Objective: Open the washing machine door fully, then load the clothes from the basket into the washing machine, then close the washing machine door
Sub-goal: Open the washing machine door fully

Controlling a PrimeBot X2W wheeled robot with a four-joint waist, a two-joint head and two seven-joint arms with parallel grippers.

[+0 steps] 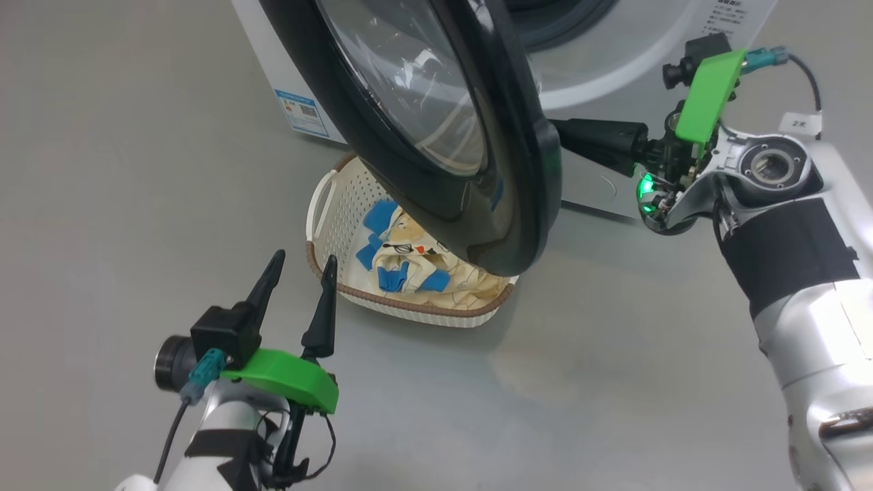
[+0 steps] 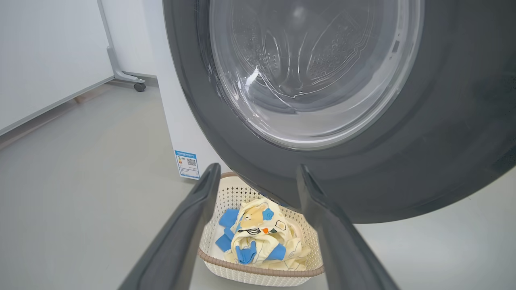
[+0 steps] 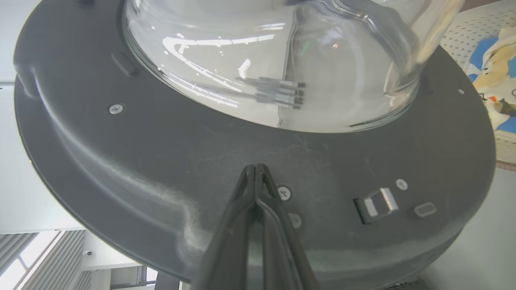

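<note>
Above the basket [image 1: 409,303] of soft clothes [image 1: 416,269] hung the washing machine door [image 1: 528,170], likely rigid and heavy, best pushed at its black rim, where the right gripper [image 3: 256,169], tips together, rested. The left gripper [image 1: 305,258] stood spread.

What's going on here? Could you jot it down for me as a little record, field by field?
Door: washing machine door partly open, hanging over the basket
Right arm: right gripper shut, tips at the door's inner face
Left arm: left gripper open, empty, beside the basket
Laundry: clothes piled in the basket
Setting: basket on the floor, before the washing machine
</note>
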